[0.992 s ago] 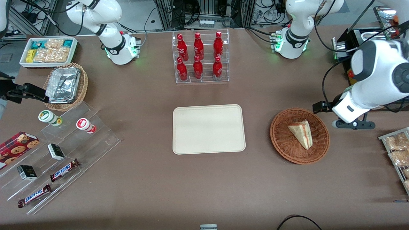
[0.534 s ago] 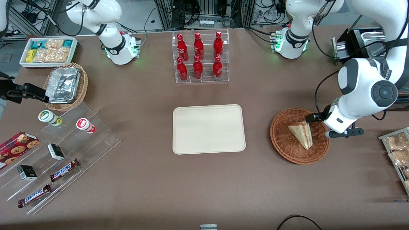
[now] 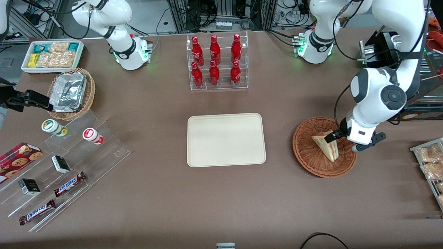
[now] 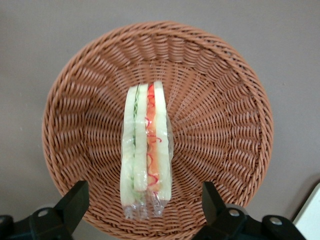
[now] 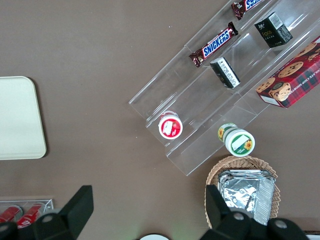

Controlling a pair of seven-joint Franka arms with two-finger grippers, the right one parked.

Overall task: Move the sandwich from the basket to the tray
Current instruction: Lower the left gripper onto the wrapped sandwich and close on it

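item: sandwich, lying in basket, mid-right of front frame. gripper above it, fingers wide apart, holding nothing. tray at centre, bare. risk: fingers snag the wicker on descent, or crush soft bread.

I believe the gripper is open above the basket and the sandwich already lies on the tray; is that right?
Not quite: the sandwich lies in the basket, as the left wrist view shows. The tray holds nothing. The gripper is indeed open above the basket.
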